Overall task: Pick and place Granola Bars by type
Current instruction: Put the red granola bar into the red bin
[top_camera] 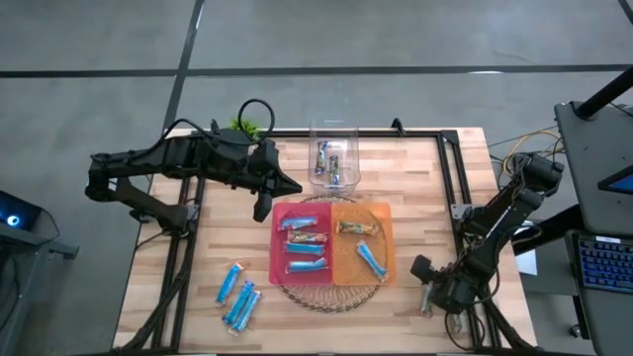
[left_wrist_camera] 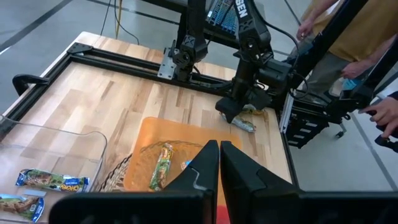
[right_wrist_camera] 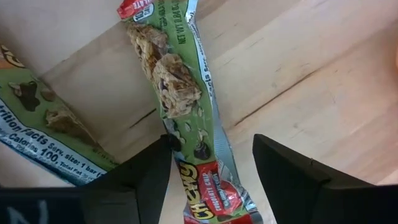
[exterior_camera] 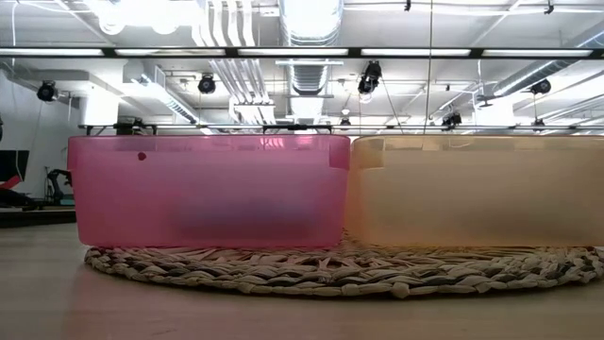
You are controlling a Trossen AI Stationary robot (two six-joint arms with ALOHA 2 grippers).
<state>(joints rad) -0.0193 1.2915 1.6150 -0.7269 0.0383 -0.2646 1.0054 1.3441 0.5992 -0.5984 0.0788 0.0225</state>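
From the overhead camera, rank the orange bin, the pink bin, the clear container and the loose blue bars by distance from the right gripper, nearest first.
Measured from the right gripper, low at the table's right edge:
1. Orange bin, right half of the woven mat.
2. Pink bin, left half of the mat.
3. Clear container, at the far edge.
4. Loose blue bars, near the left front corner.

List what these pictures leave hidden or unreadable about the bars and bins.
- Low view: the pink bin and orange bin walls blur their contents.
- High view: the right gripper covers the bar beneath it.
- Right wrist view: the green-wrapped bar is cut off by the edges.
- High view: clear bin wrappers too small to read.
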